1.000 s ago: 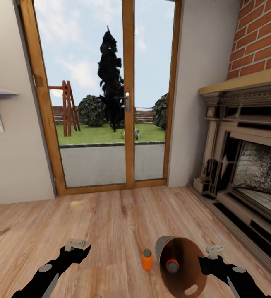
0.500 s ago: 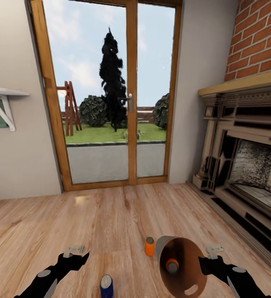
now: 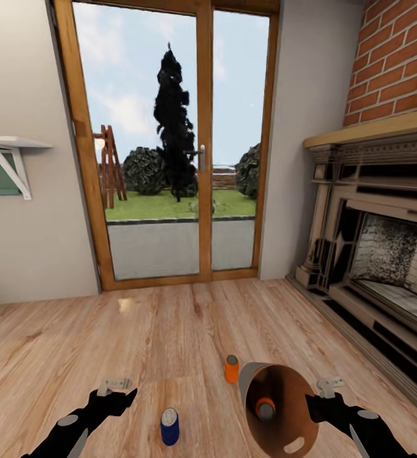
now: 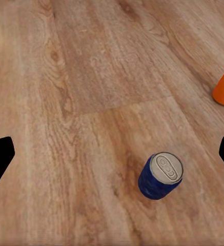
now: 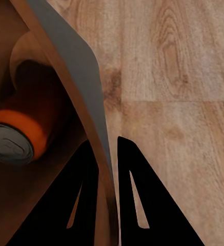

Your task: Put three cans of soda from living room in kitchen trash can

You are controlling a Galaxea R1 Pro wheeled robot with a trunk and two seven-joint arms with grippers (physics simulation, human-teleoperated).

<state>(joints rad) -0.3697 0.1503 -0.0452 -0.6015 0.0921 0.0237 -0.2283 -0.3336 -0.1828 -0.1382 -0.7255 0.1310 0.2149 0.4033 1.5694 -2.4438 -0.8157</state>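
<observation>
View backed off; blue can (image 3: 169,425) nearer centre

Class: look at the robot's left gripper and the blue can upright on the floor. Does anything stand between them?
Nothing visible does: only bare plank floor lies between the left gripper and the blue can.

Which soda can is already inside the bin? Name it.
The orange can lying inside the tash can, which the right end effector grips by its rim. The other orange can and the blue can stand on the floor.
</observation>
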